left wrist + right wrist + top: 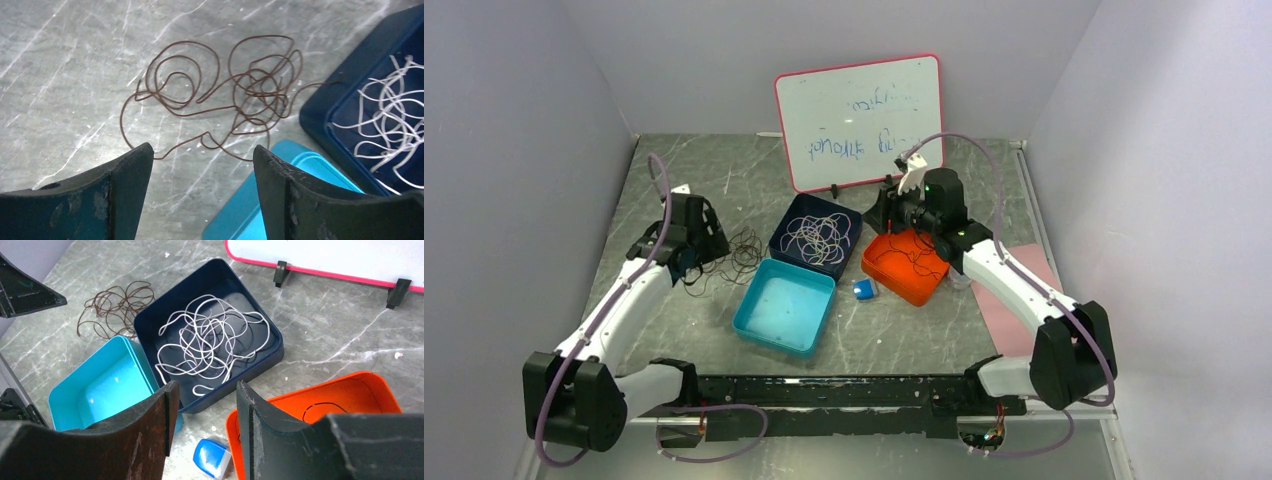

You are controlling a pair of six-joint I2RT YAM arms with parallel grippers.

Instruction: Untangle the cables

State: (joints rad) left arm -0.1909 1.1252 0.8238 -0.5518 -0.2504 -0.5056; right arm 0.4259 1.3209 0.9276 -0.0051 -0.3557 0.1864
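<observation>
Left gripper (202,150) hangs wide open and empty over the brown cable tangle (255,92), probably light and springy, so I'd grab its loose right end.

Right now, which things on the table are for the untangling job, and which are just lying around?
For the job:
- brown cable on the table
- white cable in the dark blue box
- thin dark cable in the orange box

Just lying about:
- whiteboard
- small blue object
- pink sheet
- teal box, empty, though it may be for sorting
</observation>
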